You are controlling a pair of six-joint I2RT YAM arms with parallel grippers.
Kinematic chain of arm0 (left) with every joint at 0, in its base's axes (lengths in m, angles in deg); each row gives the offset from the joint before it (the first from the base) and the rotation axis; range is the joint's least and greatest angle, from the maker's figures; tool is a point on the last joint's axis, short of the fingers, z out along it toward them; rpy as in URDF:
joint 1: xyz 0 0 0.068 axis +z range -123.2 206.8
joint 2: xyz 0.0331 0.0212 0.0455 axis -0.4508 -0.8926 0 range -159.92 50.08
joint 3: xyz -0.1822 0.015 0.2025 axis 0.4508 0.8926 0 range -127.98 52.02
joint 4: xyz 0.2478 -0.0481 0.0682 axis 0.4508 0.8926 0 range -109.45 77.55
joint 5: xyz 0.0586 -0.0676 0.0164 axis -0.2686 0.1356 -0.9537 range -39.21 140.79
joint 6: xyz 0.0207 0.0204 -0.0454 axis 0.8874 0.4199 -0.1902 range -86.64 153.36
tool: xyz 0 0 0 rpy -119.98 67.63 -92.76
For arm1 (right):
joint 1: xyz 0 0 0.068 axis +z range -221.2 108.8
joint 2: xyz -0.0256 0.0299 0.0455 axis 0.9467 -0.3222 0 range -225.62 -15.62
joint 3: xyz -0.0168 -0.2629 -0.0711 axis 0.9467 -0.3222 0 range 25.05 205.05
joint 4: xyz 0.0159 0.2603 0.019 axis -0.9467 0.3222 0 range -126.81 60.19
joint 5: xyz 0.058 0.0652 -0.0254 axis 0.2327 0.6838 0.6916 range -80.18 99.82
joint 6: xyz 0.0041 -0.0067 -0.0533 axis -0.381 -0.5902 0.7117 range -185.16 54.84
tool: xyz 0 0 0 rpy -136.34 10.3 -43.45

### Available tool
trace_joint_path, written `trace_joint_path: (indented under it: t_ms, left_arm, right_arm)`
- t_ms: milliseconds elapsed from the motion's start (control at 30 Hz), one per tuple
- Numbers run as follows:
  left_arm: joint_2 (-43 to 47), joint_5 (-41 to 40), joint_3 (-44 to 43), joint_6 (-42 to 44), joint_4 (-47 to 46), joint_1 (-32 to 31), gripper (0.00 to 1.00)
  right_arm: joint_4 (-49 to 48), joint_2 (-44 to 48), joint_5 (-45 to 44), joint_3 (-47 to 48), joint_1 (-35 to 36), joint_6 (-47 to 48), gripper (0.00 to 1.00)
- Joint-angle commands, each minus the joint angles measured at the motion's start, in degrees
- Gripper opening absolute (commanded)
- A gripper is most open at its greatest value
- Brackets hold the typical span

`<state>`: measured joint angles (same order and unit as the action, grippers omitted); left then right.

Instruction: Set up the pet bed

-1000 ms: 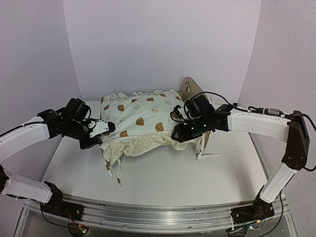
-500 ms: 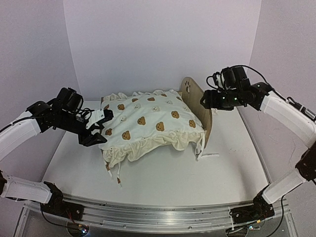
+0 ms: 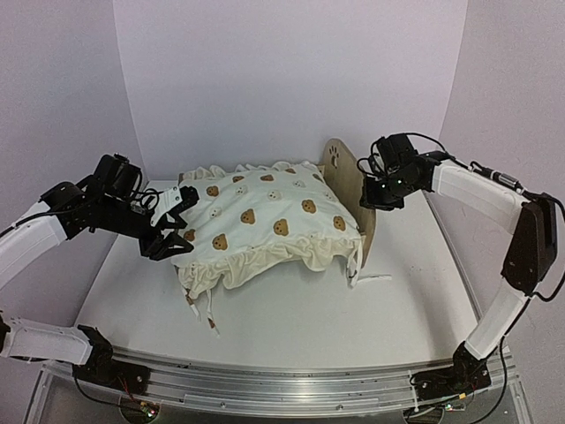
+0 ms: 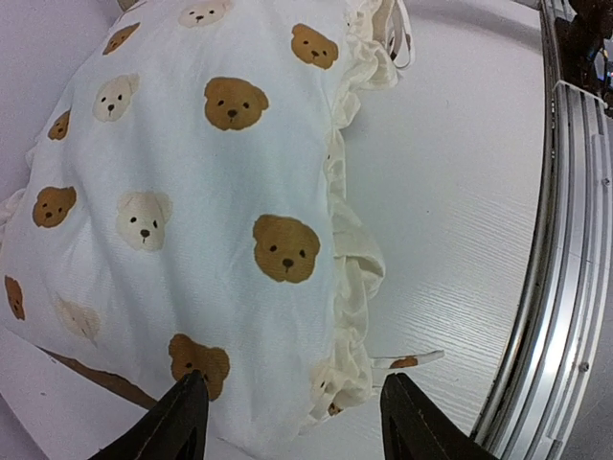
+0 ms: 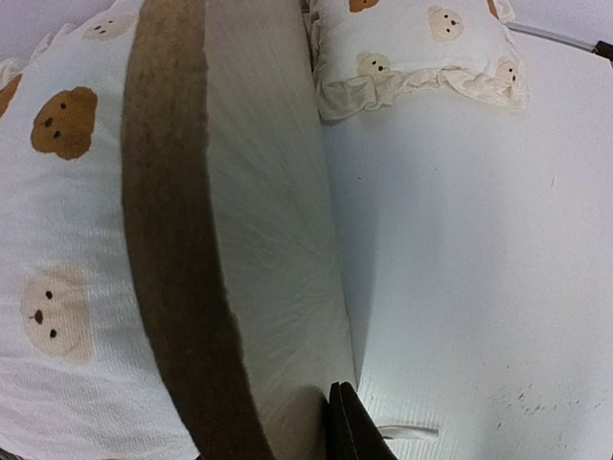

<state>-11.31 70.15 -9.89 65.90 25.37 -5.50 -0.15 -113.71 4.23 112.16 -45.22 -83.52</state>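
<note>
The pet bed (image 3: 342,168) stands mid-table, and only its rounded wooden headboard (image 5: 168,240) with a paw cutout and a wooden edge at its left end show. Cream bear-print bedding (image 3: 265,221) covers the rest. My right gripper (image 3: 374,189) straddles the headboard's top edge. One finger (image 5: 352,431) presses on the board's back face; the board hides the other finger, and the jaws appear shut on it. My left gripper (image 3: 177,223) hangs open at the bedding's left end. In the left wrist view its fingers (image 4: 182,422) flank the ruffled corner (image 4: 350,316) of the bedding without touching it.
A small bear-print pillow (image 5: 412,48) lies on the table behind the headboard. The bedding's loose ties trail at the front left (image 3: 201,309) and the right (image 3: 371,279). A metal rail (image 4: 551,287) runs along the near edge of the white table (image 3: 291,327).
My right gripper left the bedding's right end, rose to the right, then came down onto the headboard and closed. My left gripper opened off the bedding's left edge, and the bedding settled flatter.
</note>
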Motion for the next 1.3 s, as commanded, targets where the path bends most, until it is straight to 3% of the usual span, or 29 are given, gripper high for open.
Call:
trace_joint_path:
  t_ms: [0, 133, 300, 367, 500, 733, 833, 1033, 1267]
  left_arm:
    - [1.6, 4.8, -1.0, -1.8, -2.5, 0.2, 0.63]
    - [0.4, 7.8, -1.4, -2.7, -3.4, 0.1, 0.63]
    - [-3.7, 9.6, -3.6, -2.7, -5.6, -1.8, 0.70]
    - [-5.8, 7.9, -4.6, -2.4, -6.1, -4.7, 0.72]
    - [-10.1, 5.2, -6.2, 0.1, -6.7, -11.4, 0.75]
    - [-18.2, -1.2, -8.9, 7.4, -9.2, -18.8, 0.80]
    - [-21.7, -3.5, -11.3, 9.4, -10.5, -20.4, 0.80]
    - [-27.0, -8.0, -15.2, 12.0, -12.1, -21.1, 0.80]
    - [-27.9, -11.8, -14.4, 13.6, -12.5, -21.1, 0.80]
  right_arm:
    - [1.8, 3.2, 4.9, -2.9, 8.3, -5.9, 0.21]
    - [3.1, 3.9, 1.5, -3.2, 16.3, -9.7, 0.25]
    - [3.2, 2.7, 2.7, -2.7, 23.3, -16.2, 0.41]
    - [3.3, 3.6, 3.5, -2.9, 24.2, -17.1, 0.49]
    - [3.3, 8.3, 2.3, -5.3, 24.3, -15.4, 0.54]
    - [1.6, 18.1, 10.0, -18.8, 25.0, -10.3, 0.54]
    - [-6.1, 22.6, 12.3, -28.8, 26.9, -5.3, 0.54]
    - [-34.8, 31.2, 5.3, -52.9, 28.2, 7.3, 0.55]
    - [-53.8, 22.7, 5.6, -56.1, 30.9, 22.4, 0.53]
